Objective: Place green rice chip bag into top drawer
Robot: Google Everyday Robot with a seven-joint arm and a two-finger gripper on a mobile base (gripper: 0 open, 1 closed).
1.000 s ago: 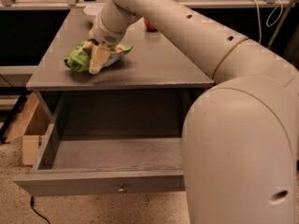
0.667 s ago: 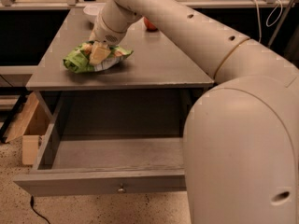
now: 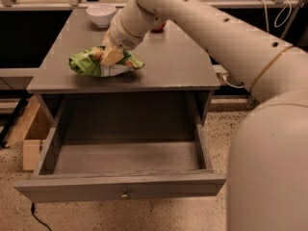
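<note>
At the far left, a pale wooden crate (image 3: 30,129) is sitting on the speckled floor beside the cabinet, well apart from the work. Over the left part of the grey tabletop (image 3: 178,66), the green rice chip bag (image 3: 84,64) is hanging crumpled from the gripper near the front edge, directly above the left half of the opening below. Behind it, at the back edge, a white bowl (image 3: 101,14) is standing by itself.

The gripper (image 3: 109,57) is holding the middle of the bag from above. The bag is lifted just off the tabletop, so the step in hand looks like carrying it to the drawer.

To do it well, the grasp should be taking a thick fold of the crinkled film rather than a loose corner, which could slip out. The lift should be going straight up before swinging forward past the table's front lip. Then the bag should be coming down low into the cavity before release, so it is not catching on the front panel.

Further right, a red apple (image 3: 160,28) is peeking out behind the white arm (image 3: 231,32), which is sweeping in from the right. Below, the top drawer (image 3: 72,189) is standing pulled fully out, its small knob (image 3: 125,195) facing forward.

White and tan printed patches are showing on the bag, but no brand or lettering is readable.
</note>
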